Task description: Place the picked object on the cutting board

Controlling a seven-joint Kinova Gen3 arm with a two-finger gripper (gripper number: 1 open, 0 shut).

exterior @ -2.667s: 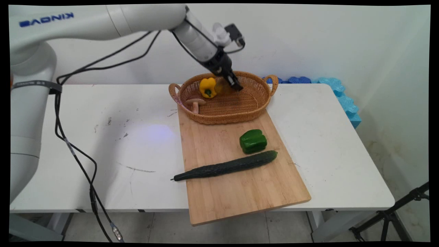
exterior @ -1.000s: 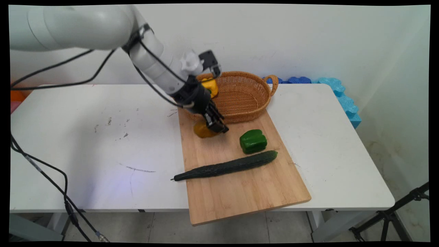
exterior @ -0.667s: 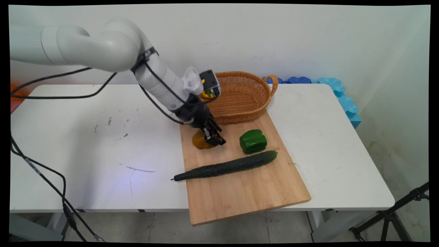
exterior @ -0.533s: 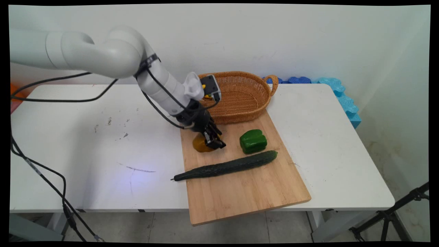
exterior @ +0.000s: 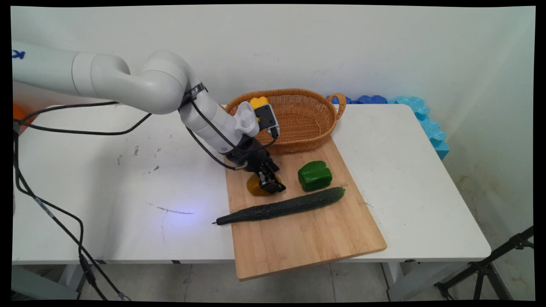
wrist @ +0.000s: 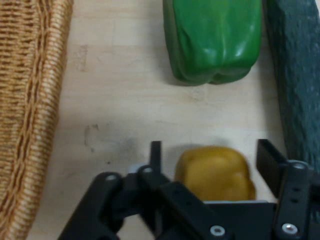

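Pincer [wrist: 210, 160] looks spread, straddling the dull-yellow rounded vegetable [wrist: 216, 172] on the bamboo cutting board [exterior: 298, 234]. Risk: it's rounded, could roll against the long dark-green cucumber [exterior: 281, 207] just beside it, or nudge the green bell pepper [exterior: 315, 175].

We can't see most of the yellow pepper [exterior: 257, 102] in the basket [exterior: 298, 123]; the wrist camera block covers all but its top. In the main view, the pincer [exterior: 273, 186] hides the right side of the yellow-brown lump [exterior: 254, 186]. In the hand view, the lump's [wrist: 215, 172] lower part sits behind the linkage, while the green pepper [wrist: 215, 40] and cucumber [wrist: 295, 75] are cut by the top and right edges.
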